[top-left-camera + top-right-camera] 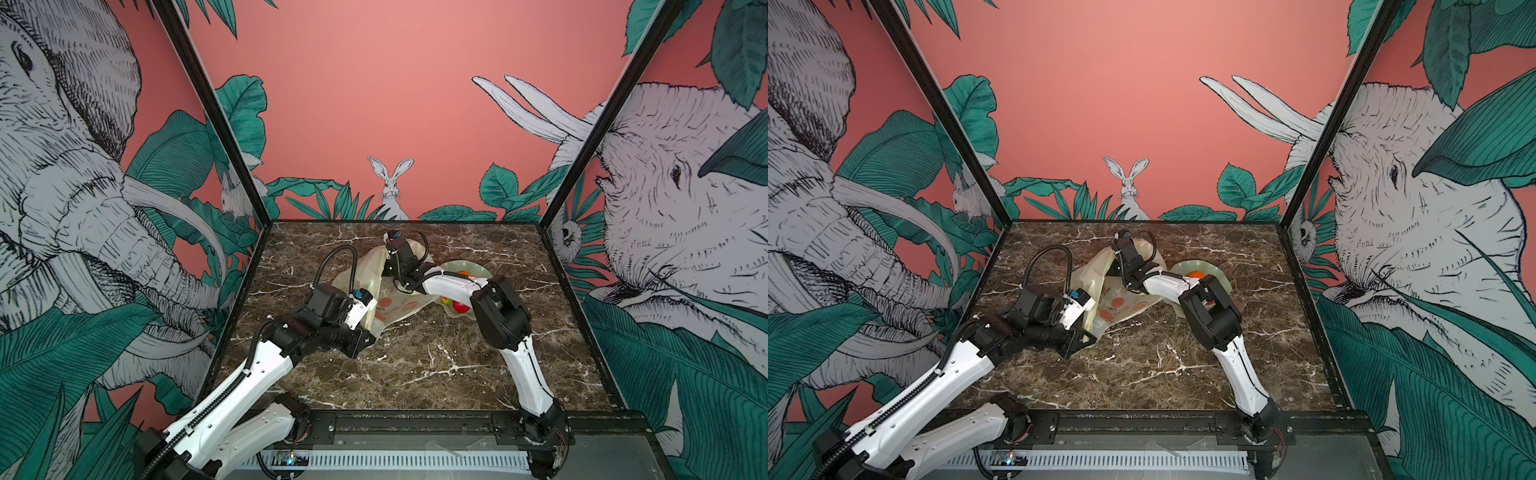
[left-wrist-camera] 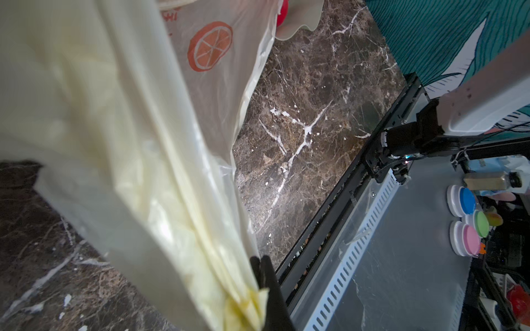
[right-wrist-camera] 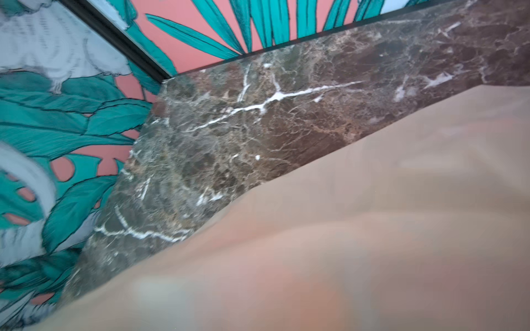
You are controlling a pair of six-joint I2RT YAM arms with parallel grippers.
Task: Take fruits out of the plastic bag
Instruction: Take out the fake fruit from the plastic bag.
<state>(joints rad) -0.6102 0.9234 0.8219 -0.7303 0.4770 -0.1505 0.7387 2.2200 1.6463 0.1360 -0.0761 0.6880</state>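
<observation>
The pale-yellow plastic bag lies at mid-table, printed with orange slices. My left gripper is shut on a bunched edge of the bag at its near end and holds it up; in both top views the left gripper sits there. My right wrist reaches into the bag's far opening, where its jaws are hidden. Bag film covers the lower right of the right wrist view, with the marble table and wallpaper beyond it. An orange fruit and a red fruit lie in the dish.
The pale green wavy-rimmed dish stands right of the bag, partly under my right elbow. A black rail borders the marble table's front edge. Coloured lidded pots sit off the table.
</observation>
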